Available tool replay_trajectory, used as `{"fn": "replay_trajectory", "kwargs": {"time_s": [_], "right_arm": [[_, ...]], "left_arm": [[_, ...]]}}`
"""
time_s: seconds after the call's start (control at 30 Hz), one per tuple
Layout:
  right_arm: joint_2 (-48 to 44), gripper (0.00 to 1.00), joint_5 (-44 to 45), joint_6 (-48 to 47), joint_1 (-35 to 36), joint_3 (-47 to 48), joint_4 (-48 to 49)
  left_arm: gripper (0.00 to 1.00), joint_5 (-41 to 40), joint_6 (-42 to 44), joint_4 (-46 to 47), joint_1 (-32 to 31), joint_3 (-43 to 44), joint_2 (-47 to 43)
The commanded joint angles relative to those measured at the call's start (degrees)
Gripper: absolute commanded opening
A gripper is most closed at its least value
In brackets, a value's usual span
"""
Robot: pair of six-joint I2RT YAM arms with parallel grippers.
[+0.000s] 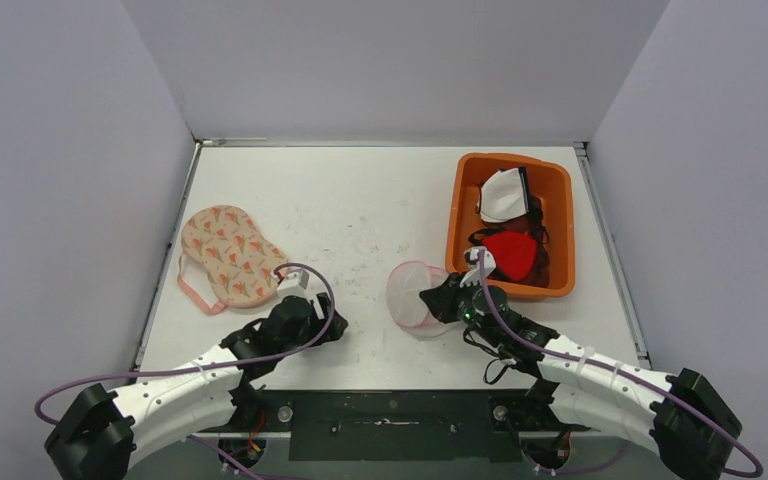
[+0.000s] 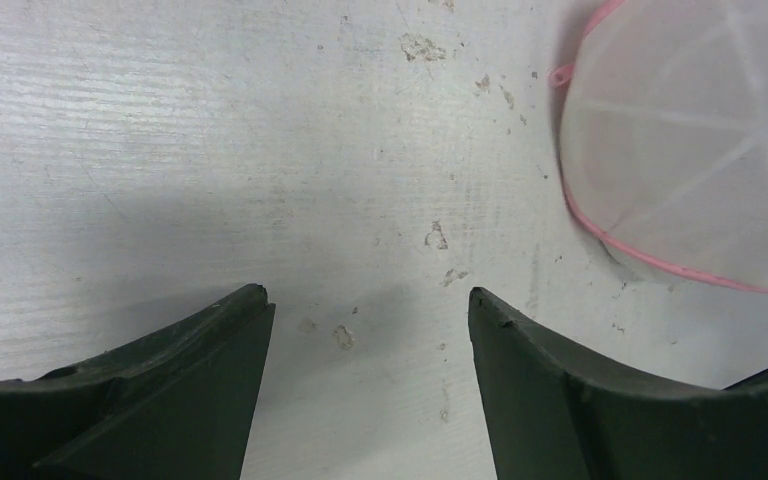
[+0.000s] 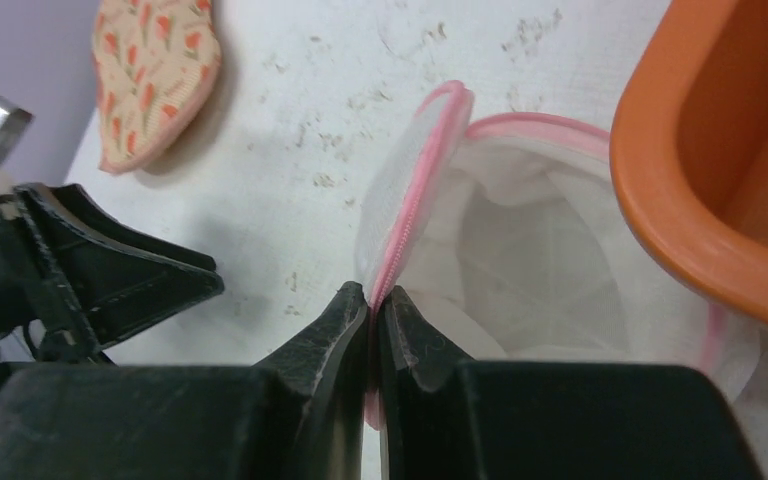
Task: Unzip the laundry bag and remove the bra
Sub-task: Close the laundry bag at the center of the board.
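The laundry bag (image 1: 412, 295) is a round white mesh pouch with a pink zipper rim, lying mid-table. My right gripper (image 1: 432, 298) is shut on its pink rim (image 3: 410, 200), with the lid flap lifted; the inside (image 3: 530, 250) shows only white mesh. A peach patterned bra (image 1: 228, 255) lies flat on the table at the left and also shows in the right wrist view (image 3: 155, 70). My left gripper (image 1: 332, 325) is open and empty, low over bare table (image 2: 365, 295), to the left of the bag (image 2: 690, 150).
An orange bin (image 1: 457, 215) stands right of the bag, close to it, and holds white, red and black garments. Its wall (image 3: 680, 200) sits right beside the bag. The table's left edge runs just beyond the bra.
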Motion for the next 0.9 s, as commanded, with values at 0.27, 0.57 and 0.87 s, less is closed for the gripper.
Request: {"fn": "replay_trajectory", "kwargs": {"time_s": [0.27, 0.57, 0.87], "right_arm": [[-5.6, 0.05, -12.6, -0.5, -0.1, 3.9, 3.3], [-2.3, 0.05, -11.0, -4.1, 7.1, 15.5, -0.2], [-2.6, 0.05, -10.7, -2.6, 9.4, 17.2, -1.3]], "left_arm": [[0.7, -3.4, 0.5, -4.6, 0.6, 5.2, -5.4], [0.71, -14.2, 3.0, -22.1, 2.0, 14.7, -18.8], [0.71, -13.0, 2.2, -23.5, 2.2, 16.0, -19.5]]}}
